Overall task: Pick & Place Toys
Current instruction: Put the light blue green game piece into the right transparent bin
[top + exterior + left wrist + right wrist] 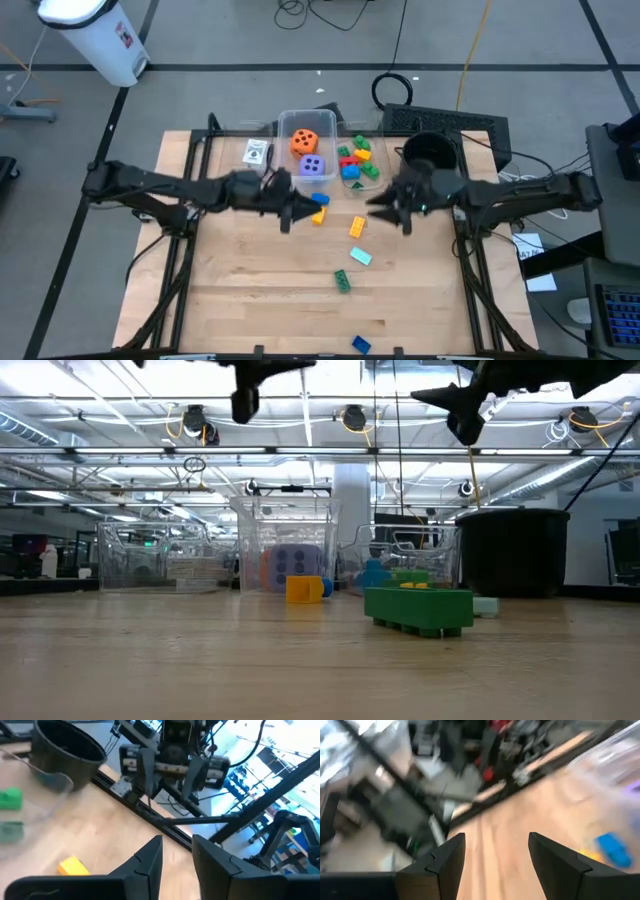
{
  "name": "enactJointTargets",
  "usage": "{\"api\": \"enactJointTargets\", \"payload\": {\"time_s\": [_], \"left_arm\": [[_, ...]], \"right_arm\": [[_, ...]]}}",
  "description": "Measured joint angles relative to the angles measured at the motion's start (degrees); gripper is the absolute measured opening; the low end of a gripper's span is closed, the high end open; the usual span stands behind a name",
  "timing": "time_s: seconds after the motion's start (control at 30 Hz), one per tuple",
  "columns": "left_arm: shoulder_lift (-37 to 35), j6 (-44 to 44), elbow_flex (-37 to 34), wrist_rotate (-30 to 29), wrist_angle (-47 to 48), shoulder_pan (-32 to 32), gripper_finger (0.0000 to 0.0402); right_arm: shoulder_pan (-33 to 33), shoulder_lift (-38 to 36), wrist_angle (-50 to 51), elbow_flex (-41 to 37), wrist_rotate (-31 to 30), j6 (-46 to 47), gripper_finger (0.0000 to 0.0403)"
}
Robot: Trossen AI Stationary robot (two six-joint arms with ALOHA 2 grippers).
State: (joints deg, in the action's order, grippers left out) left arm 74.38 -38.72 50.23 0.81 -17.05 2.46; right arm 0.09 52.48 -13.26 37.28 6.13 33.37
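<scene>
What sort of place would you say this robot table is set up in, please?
Most likely a robotics lab or open workshop hall: the wooden table stands on a grey floor with loose cables, and the low view shows glass partitions and long ceiling lights running far back.

Grey floor (pixel 230 50) with dark lines, white bin (pixel 95 35), ceiling pipes (pixel 300 452).

Partly readable letters on the white paper right of the table, a label on the white bin

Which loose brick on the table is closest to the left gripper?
The blue-and-yellow brick pair just beside the left gripper; the yellow, light-blue, green and blue bricks lie farther toward the front edge.
</scene>
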Motion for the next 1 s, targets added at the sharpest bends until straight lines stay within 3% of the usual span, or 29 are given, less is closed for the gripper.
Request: {"api": "enactJointTargets", "payload": {"time_s": [0.1, 0.23, 0.47, 0.8, 1.0], "left_arm": [[-0.6, -1.1, -0.4, -5.1, 1.3, 4.8, 0.0108], [-1.7, -1.2, -0.4, -9.5, 1.1, 9.2, 0.0108], [-5.9, -1.3, -0.4, -10.3, 2.4, 12.4, 0.0108], [-9.3, -0.5, -0.4, -12.0, 2.4, 20.3, 0.0108], [-9.2, 1.1, -0.4, -15.5, 2.4, 26.4, 0.0108]], "right_arm": [[6.5, 3.3, 1.0, 0.0, -0.7, -1.9, 0.021], [15.1, 8.5, 3.1, 0.0, -6.5, -3.4, 0.021], [26.0, 18.8, 2.4, 0.1, -19.8, -2.0, 0.021], [29.9, 35.6, 2.4, 6.2, -37.7, 1.9, 0.021], [29.8, 39.1, 8.9, 6.2, -39.1, 14.2, 0.021]]}}
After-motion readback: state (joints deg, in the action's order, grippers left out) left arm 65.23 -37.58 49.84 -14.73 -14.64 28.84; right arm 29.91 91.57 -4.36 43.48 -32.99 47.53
